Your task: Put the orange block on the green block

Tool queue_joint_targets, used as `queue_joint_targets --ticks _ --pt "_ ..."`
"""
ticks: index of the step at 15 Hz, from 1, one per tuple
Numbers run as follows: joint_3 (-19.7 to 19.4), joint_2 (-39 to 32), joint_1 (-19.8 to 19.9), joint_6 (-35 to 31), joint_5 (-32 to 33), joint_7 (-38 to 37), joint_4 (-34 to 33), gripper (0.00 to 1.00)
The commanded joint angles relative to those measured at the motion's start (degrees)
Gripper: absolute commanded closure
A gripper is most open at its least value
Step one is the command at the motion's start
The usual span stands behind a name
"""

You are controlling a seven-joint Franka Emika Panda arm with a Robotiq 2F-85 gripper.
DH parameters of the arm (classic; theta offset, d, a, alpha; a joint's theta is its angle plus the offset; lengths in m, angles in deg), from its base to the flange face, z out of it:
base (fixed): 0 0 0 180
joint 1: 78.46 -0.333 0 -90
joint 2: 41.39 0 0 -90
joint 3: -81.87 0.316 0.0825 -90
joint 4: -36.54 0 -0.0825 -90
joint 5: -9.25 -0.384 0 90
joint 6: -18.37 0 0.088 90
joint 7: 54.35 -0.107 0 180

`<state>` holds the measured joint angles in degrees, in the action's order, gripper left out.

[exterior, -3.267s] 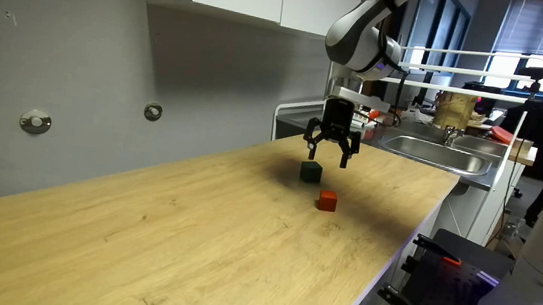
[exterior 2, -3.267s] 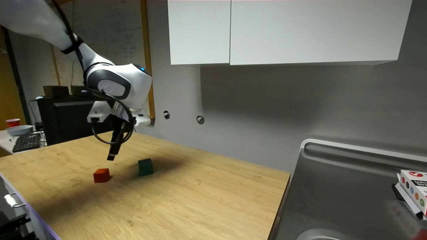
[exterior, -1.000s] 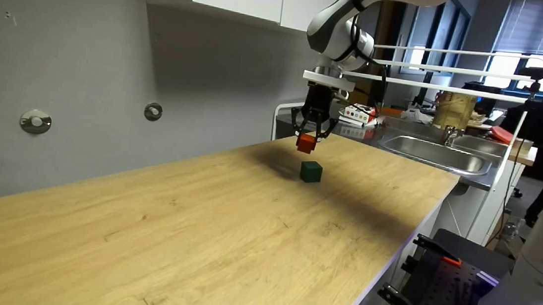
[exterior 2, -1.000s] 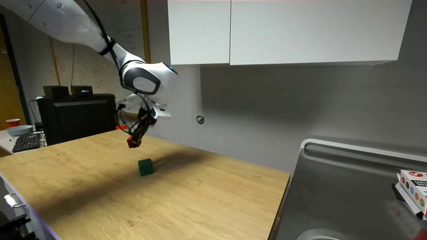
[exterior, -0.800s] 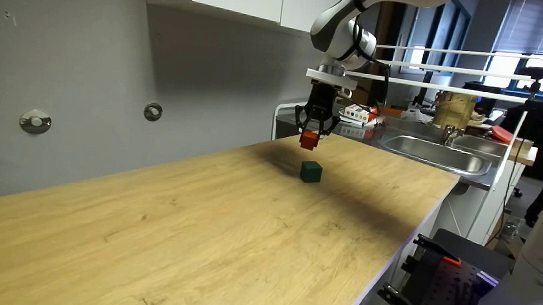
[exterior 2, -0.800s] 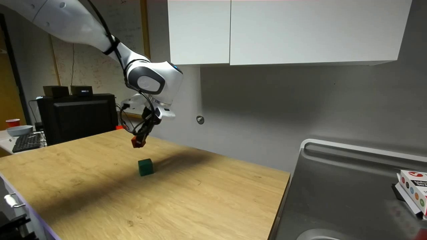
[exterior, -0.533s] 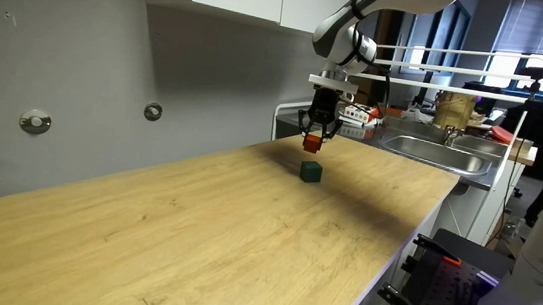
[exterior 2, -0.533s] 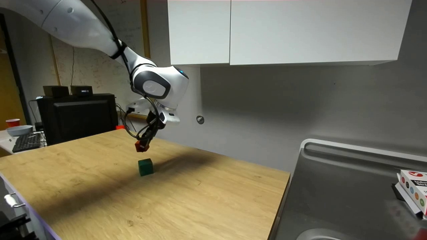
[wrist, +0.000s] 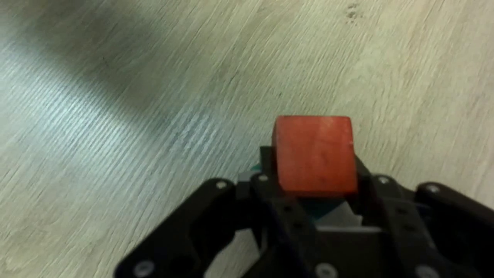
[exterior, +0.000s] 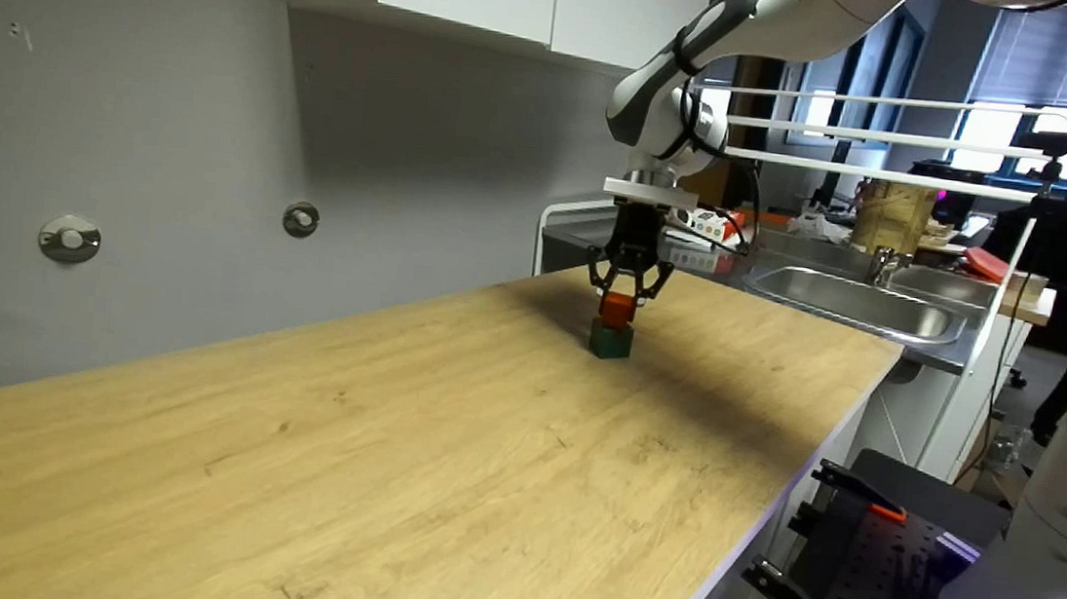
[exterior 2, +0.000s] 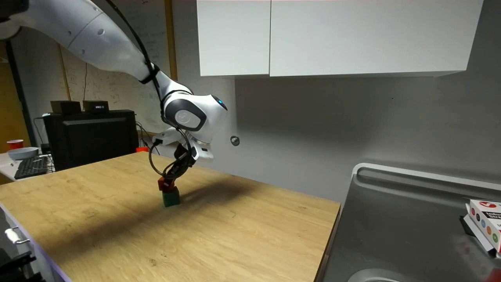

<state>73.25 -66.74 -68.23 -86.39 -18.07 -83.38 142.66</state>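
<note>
The orange block is held between the fingers of my gripper, which is shut on it. Directly beneath sits the green block on the wooden tabletop. In both exterior views the orange block's underside appears to meet the green block's top. It sits a little off to one side of the green block in an exterior view, and slightly turned against it. From the wrist, the orange block fills the space between the fingertips. Only dark teal slivers of the green block show below it; the rest is hidden.
The wooden tabletop runs along a grey wall. White cupboards hang above it. Beyond its end lies a metal counter with a sink and a white box. A monitor stands behind the table.
Some three seconds ago the gripper was open and the orange block lay on the table. It has since been gripped and lifted, and in the last half second lowered onto the green block.
</note>
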Motion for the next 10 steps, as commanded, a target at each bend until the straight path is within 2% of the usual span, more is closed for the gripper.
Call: queue_joint_targets --ticks 1,4,5,10 --pt "0.0 -1.3 0.7 3.2 -0.9 1.1 -2.7 0.26" --pt "0.0 -1.4 0.8 3.8 -1.0 1.1 -3.3 0.03" --pt "0.0 -1.4 0.8 3.9 -1.0 1.2 -3.4 0.0" --pt "0.2 -0.4 -0.1 2.9 1.0 4.1 -3.2 0.0"
